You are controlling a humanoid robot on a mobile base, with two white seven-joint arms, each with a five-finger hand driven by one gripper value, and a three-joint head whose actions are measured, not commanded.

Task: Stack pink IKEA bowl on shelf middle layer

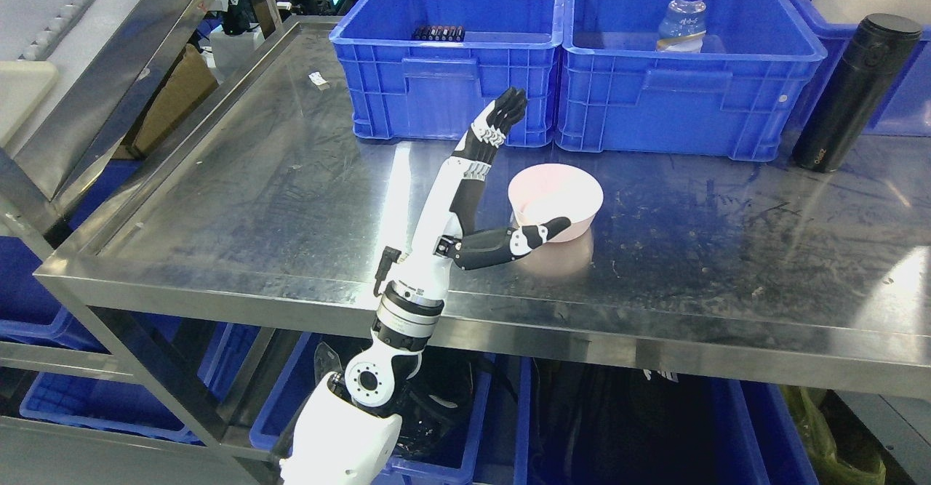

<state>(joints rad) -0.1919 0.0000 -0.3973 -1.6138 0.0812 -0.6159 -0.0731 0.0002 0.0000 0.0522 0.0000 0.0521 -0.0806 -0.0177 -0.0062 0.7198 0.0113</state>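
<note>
On the steel shelf (291,201), in front of two blue crates (567,70), the left hand (480,179) stands beside the pink bowl (556,198). Its fingers (505,110) stretch upward, released, left of the bowl; the thumb (538,236) is held above and in front of the bowl.

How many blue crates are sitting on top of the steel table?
2 in full view: left crate holding a dark object, right crate holding a water bottle. Blue plastic at the far right edge may be another.
</note>
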